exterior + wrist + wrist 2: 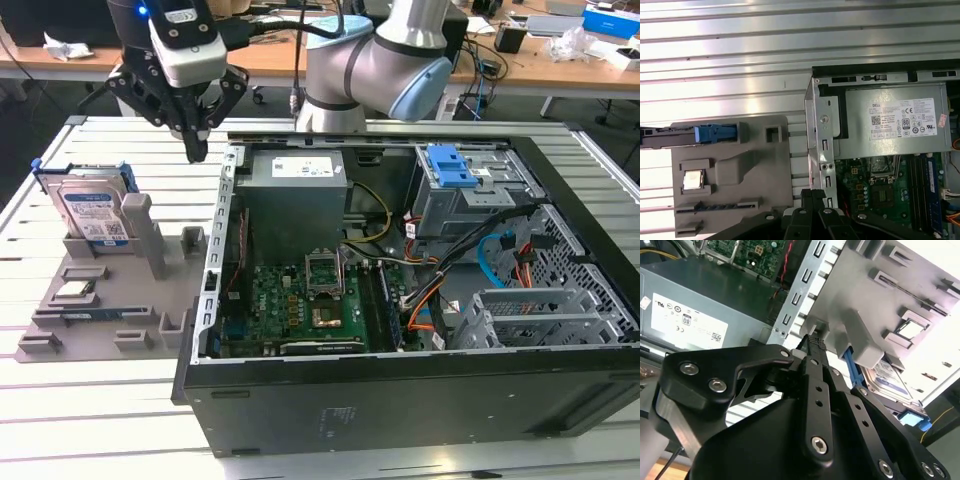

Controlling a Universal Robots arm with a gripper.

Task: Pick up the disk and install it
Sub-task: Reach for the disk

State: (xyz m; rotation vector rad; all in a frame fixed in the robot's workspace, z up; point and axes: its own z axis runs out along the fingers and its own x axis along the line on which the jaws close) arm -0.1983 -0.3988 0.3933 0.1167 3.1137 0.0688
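Note:
The disk (93,213) stands upright on its edge in a slot of the grey holder (110,300), at the exterior view's left. It is silver with a white-and-blue label and a blue bracket around it. It also appears edge-on in the first wrist view (695,135) and past the fingers in the second wrist view (892,377). My gripper (196,148) hangs shut with nothing between its fingers, higher than the disk and to its right in the exterior view. It is above the gap between the holder and the open computer case (215,300). Its fingertips (815,344) press together.
The open case holds a grey power supply (295,185), a green motherboard (300,300), loose cables (480,260), a drive bay with a blue latch (455,165) and a metal drive cage (540,315). A small chip (75,292) lies on the holder. The slatted table (90,420) extends around.

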